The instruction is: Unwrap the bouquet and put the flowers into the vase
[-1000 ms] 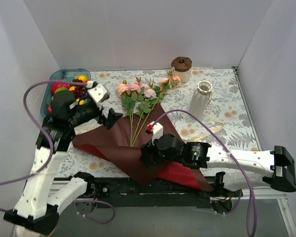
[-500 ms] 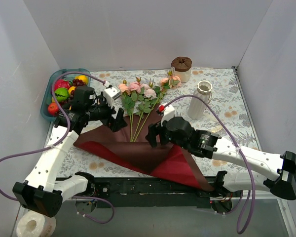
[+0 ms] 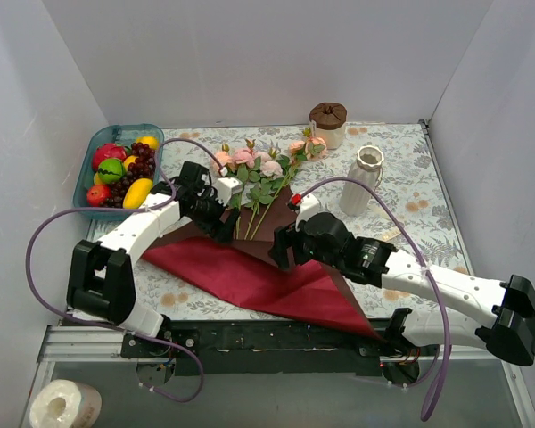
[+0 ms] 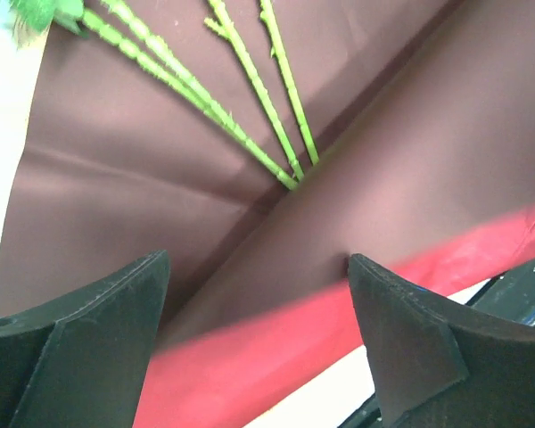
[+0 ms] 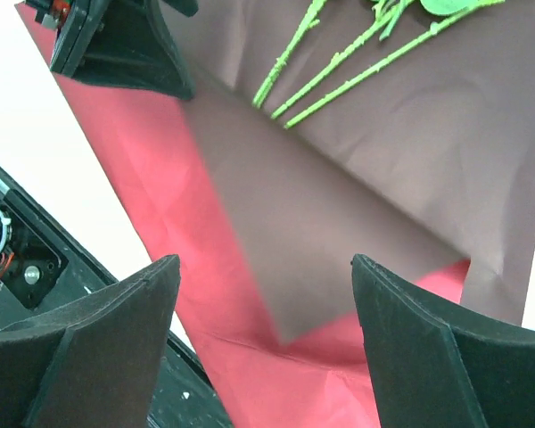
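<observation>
Flowers lie flat on the table. Their blooms point toward the far wall, and their thin green stems run back toward the arms and end on the opened wrapping paper. The paper is spread wide beneath them, dark maroon on one face and bright red on the other. Its left corner sits under the left arm, its near right corner reaches the table's front edge, and its far point reaches up under the leaves. In the right wrist view a maroon flap is folded back over the red. The flap's upper edge passes just below the stem ends, and its corner shows between that hand's fingers.

The left hand hovers low over the paper just left of the stems. Its fingers are spread wide, with only the sheet below them. The right hand hangs over the paper on the other side of the stems, likewise spread and holding nothing. The two hands are near each other across the stem ends.

The vase stands upright to the right of the blooms, apart from them, with bare patterned cloth between. The right arm's purple cable arcs across in front of it. More bare cloth runs from the vase to the right-hand wall. A cream jar with a brown top stands by the far wall, just beside the rightmost blooms. A blue tray of fruit fills the far left corner, just beyond the left arm.
</observation>
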Robot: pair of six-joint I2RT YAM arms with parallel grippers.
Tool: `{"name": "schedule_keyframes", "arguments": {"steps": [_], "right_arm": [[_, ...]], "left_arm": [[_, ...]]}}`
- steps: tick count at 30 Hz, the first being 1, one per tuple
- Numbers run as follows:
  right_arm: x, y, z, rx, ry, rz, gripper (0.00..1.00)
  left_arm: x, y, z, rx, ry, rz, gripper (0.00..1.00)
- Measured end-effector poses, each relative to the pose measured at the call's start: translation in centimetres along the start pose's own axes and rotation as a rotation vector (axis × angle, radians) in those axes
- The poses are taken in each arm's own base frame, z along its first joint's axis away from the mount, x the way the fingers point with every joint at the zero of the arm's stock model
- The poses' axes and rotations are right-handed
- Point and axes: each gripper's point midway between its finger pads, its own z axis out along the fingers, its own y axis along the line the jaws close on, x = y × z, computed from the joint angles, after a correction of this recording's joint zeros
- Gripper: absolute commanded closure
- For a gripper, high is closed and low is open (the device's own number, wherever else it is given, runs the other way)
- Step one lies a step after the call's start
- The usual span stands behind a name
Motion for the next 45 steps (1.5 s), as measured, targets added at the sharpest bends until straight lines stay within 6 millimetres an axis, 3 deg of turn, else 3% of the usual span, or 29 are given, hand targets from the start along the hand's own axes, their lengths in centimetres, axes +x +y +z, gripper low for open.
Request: {"name": "schedule_keyframes", "arguments": {"steps": [3,16,19,20,25,28,33,41,45], "right_arm": [[0.9,-0.5,-0.3,0.008,0.012,0.009,0.15],[-0.8,-0.8,-1.2,0.034,-0.041,-0.008,0.13],[-0.8,-1.4,-1.2,0.056,-0.041,-0.024,0.13],[-0.8,-1.6,-1.2,0.062,-0.04,-0.028,0.13],[-1.3,-3.0,-1.1,0.095,-0.05,-0.028,0.13],[-1.7,-3.3,-1.4,0.1,-0.06,-0.03,0.13],[-2.5,-3.2,-2.2,0.09,-0.092,-0.031,0.13],[-3.3,-4.0,-2.7,0.105,-0.118,-0.03,0.13],[-3.2,-5.1,-2.7,0.124,-0.114,-0.048,0.13]], "left_arm": [[-0.4,0.0,1.1,0.029,0.015,0.036,0.24],[1.1,-0.3,2.5,0.053,0.078,0.129,0.3],[0.9,-0.2,2.6,0.051,0.069,0.14,0.39],[0.8,-0.2,2.6,0.05,0.068,0.145,0.5],[-0.1,0.1,2.6,0.049,0.052,0.176,0.57],[-0.9,0.4,3.0,0.045,0.034,0.196,0.69],[-1.3,1.0,3.7,0.043,0.033,0.234,1.0],[-1.5,1.3,3.9,0.042,0.032,0.299,1.0],[-1.6,0.9,2.8,0.038,0.014,0.329,1.0]]}}
